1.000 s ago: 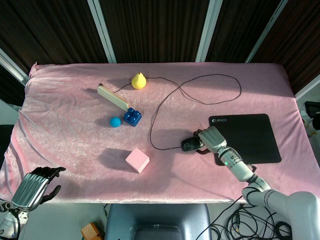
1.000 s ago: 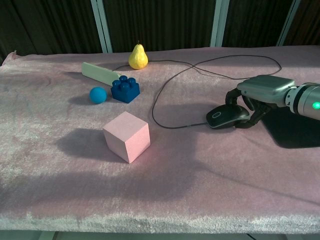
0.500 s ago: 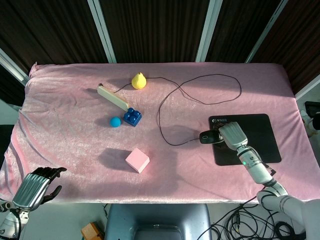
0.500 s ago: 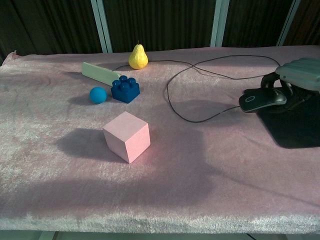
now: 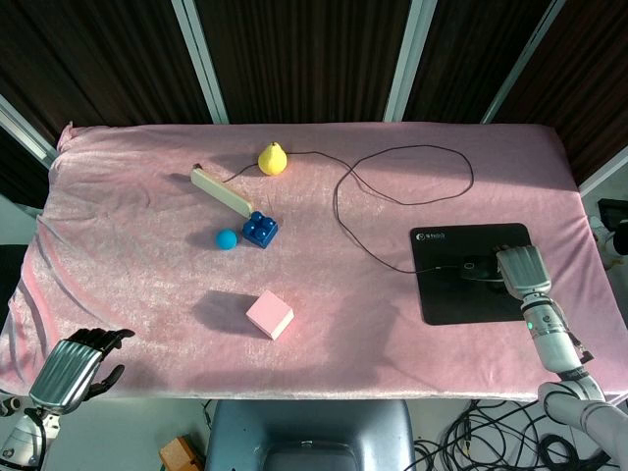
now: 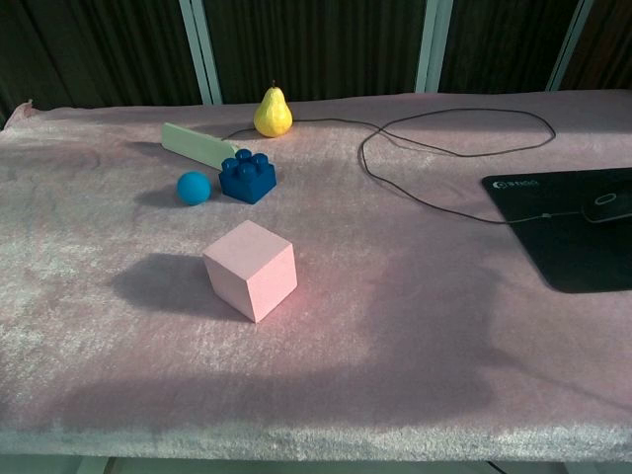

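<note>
A black wired mouse lies on the black mouse pad at the right of the pink-clothed table. My right hand covers its rear and grips it. The chest view shows only the mouse's front on the pad; the hand is out of that frame. The mouse cable loops back across the cloth towards the yellow pear. My left hand hangs below the table's near left corner, fingers apart, holding nothing.
A cream bar, a blue studded brick and a blue ball sit left of centre. A pink cube stands nearer the front edge. A chair back shows below the table.
My right hand has carried the mouse to the right, off the cloth and onto the mouse pad, dragging the cable loop along. The left hand has hardly moved.
</note>
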`<state>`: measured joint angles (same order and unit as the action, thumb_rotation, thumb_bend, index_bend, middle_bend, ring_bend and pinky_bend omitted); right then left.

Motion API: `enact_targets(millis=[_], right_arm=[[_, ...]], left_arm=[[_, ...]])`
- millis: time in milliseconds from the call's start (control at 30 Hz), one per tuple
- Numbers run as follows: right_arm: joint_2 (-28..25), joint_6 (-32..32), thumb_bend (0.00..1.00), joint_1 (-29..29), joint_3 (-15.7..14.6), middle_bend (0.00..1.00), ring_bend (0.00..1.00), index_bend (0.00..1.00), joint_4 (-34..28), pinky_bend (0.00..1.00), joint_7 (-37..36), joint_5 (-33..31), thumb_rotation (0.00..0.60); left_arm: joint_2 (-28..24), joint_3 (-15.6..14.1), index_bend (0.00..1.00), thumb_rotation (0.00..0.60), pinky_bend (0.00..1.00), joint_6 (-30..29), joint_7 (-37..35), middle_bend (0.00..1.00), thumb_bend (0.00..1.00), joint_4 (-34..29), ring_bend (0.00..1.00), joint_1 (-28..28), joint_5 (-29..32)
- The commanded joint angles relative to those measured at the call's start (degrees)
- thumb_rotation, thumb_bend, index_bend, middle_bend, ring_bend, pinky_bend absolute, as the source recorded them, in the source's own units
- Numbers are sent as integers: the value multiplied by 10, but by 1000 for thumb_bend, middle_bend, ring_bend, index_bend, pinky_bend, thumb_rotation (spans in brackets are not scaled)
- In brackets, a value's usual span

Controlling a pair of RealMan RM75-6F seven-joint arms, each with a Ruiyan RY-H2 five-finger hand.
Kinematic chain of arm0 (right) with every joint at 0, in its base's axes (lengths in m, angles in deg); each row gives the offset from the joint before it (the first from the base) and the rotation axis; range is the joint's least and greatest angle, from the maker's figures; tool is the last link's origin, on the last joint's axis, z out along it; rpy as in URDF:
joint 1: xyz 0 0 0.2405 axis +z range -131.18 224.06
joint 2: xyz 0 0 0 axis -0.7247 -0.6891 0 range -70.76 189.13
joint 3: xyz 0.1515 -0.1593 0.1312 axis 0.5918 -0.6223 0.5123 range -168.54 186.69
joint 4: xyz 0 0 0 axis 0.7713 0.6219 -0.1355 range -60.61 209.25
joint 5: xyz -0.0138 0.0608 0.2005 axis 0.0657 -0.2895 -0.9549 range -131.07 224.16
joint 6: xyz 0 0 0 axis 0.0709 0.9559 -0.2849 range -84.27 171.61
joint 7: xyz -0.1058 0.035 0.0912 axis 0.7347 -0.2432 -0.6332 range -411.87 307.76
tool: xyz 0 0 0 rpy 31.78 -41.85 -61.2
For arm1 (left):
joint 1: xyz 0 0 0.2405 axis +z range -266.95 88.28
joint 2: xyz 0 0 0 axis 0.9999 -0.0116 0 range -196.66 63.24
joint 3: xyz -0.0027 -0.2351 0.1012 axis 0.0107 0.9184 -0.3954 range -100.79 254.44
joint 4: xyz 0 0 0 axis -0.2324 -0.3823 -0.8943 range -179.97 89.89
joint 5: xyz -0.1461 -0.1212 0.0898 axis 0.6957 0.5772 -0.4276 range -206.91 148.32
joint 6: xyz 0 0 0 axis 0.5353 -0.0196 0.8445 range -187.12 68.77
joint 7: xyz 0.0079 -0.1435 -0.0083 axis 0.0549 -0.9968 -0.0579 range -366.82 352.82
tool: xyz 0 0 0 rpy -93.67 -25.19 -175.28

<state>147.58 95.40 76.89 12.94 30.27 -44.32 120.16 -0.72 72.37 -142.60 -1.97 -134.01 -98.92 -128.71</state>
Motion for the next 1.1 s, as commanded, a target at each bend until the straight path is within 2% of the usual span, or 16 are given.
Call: enact_targets(millis=[33, 100, 167, 233, 367, 467, 600, 800, 900, 1000, 1100], right_arm=[[-2, -22, 587, 0, -1, 439, 422, 459, 0, 482, 5, -5, 600], [-9, -33, 569, 1, -2, 313, 296, 232, -10, 331, -4, -2, 600], [-15, -36, 531, 0, -3, 202, 187, 63, -18, 190, -14, 1, 600], [-23, -32, 492, -1, -4, 119, 106, 2, -29, 98, -28, 9, 600], [-51, -9, 397, -8, -6, 17, 22, 0, -74, 26, -77, 32, 600], [-83, 37, 318, -20, -7, 0, 6, 0, -124, 17, -114, 58, 600], [-131, 132, 295, -56, 1, 0, 5, 0, -225, 18, -142, 79, 600], [-196, 287, 292, -154, -8, 31, 18, 0, -417, 63, -53, 79, 600], [-196, 359, 292, -207, -22, 44, 25, 0, -468, 94, -29, 82, 600], [-208, 387, 292, -236, -42, 44, 27, 0, -490, 103, 7, 95, 600], [-214, 400, 292, -253, -48, 44, 28, 0, -505, 108, 25, 100, 600]], left_arm=[[0, 0, 326, 600, 479, 1, 1, 477, 309, 0, 416, -1, 0], [0, -1, 326, 600, 479, 1, -1, 477, 309, -1, 416, -1, -1], [-2, -3, 326, 600, 479, 3, -8, 477, 309, -1, 416, -2, -3], [-4, -3, 326, 600, 479, 4, -13, 477, 309, 0, 416, -3, -4], [-3, -3, 326, 600, 479, 5, -13, 477, 309, 0, 416, -4, -1], [-3, -3, 326, 600, 479, 5, -10, 477, 309, 1, 416, -4, -1], [-2, -3, 326, 600, 479, 4, -7, 477, 309, 0, 416, -3, -1], [0, -2, 325, 600, 479, 2, 1, 477, 309, 1, 416, -1, 0], [0, -2, 325, 600, 479, 1, 4, 477, 309, -1, 416, 0, 2], [0, -1, 326, 600, 479, -2, 4, 477, 311, -1, 416, 1, 3], [1, 3, 326, 600, 479, -5, 7, 477, 310, -1, 416, 3, 8]])
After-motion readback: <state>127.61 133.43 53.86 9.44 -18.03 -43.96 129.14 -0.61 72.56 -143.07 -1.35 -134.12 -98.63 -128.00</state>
